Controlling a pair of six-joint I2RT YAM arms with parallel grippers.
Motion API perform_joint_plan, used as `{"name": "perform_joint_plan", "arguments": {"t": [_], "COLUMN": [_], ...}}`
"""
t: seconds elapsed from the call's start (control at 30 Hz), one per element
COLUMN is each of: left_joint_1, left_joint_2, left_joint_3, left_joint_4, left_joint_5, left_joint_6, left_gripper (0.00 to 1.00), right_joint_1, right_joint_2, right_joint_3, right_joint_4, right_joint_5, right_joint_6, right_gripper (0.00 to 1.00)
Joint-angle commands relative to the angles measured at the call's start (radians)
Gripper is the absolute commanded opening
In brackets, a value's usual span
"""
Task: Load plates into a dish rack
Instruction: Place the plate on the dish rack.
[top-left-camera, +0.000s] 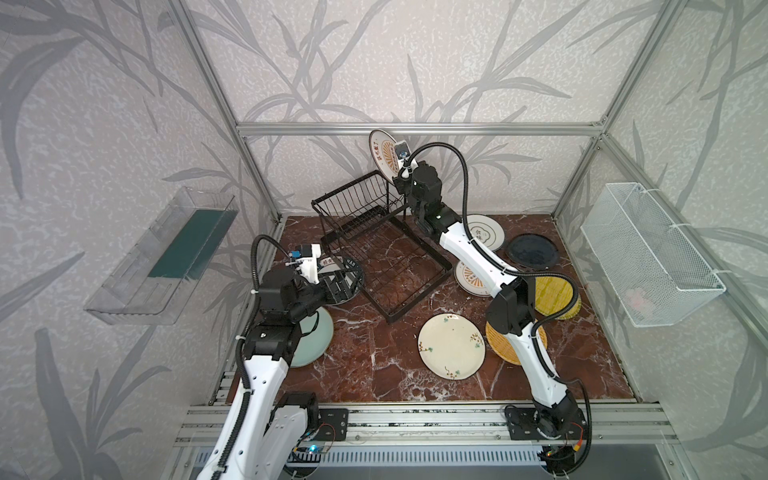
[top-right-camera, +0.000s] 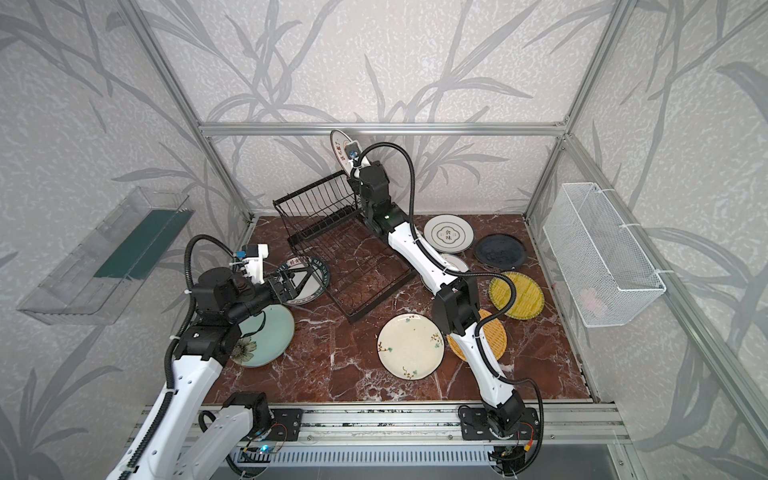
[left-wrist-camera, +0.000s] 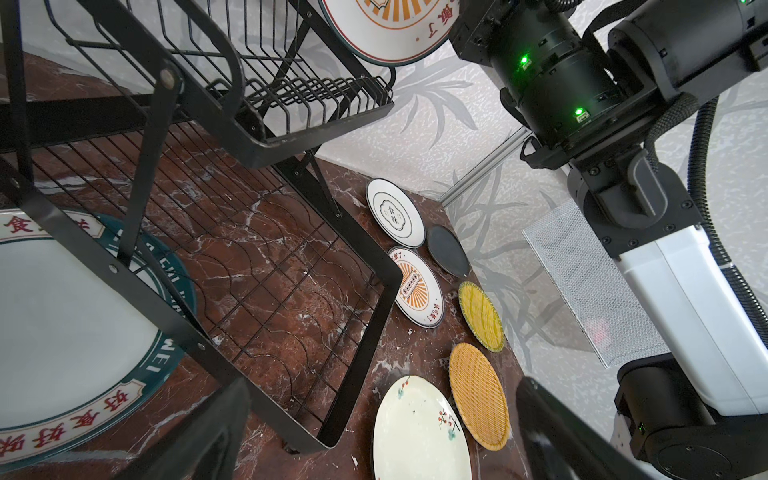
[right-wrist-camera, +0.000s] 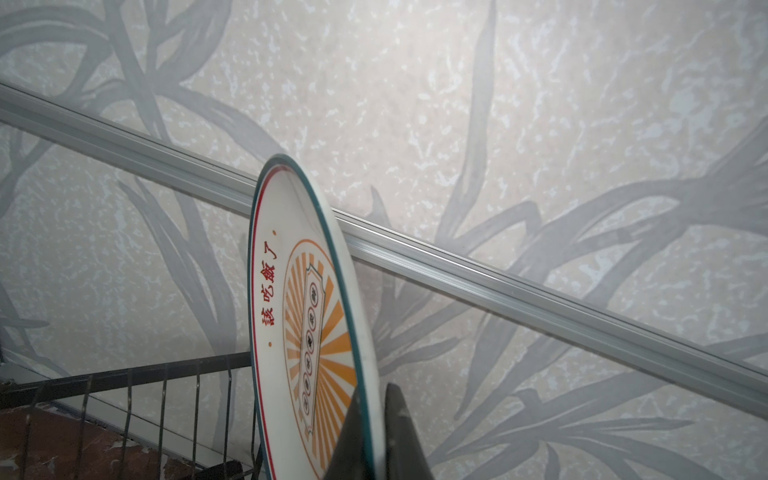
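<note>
Rack (top-left-camera: 353, 199): I count none slotted. Right pincer (right-wrist-camera: 374, 388) pinching sunburst plate (right-wrist-camera: 299, 316) at its upper basket; left pincer (top-left-camera: 338, 284) spread; other plates (top-left-camera: 451, 345) on desk (top-left-camera: 374, 365).

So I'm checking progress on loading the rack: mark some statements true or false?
1. The right fingers are shut on a white plate with an orange sunburst, held on edge. True.
2. The black wire dish rack already holds three plates. False: it holds none.
3. The left fingers are shut on a plate. False: they stand open over a teal-rimmed white plate.
4. The cream floral plate lies flat on the brown marble table. True.
</note>
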Motion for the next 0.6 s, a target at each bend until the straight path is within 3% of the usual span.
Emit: {"name": "perform_joint_plan", "arguments": {"t": [0.0, 0.57], "left_joint_1": [0.008, 0.02], "left_joint_2": [-0.004, 0.004], "left_joint_3": [-0.014, -0.016], "left_joint_4": [0.027, 0.035], "left_joint_5": [0.016, 0.019], "left_joint_6": [-0.003, -0.01], "left_gripper": [0.99, 0.99], "right_joint_1": [-0.008, 0.004], "right_joint_2": [-0.012, -0.01], "right_joint_3": [-0.002, -0.073], "right_joint_4": [0.075, 0.095], "right_joint_5": [0.02, 0.045], "right_joint_6": [0.002, -0.006], "right_gripper": [0.0, 0.0]}}
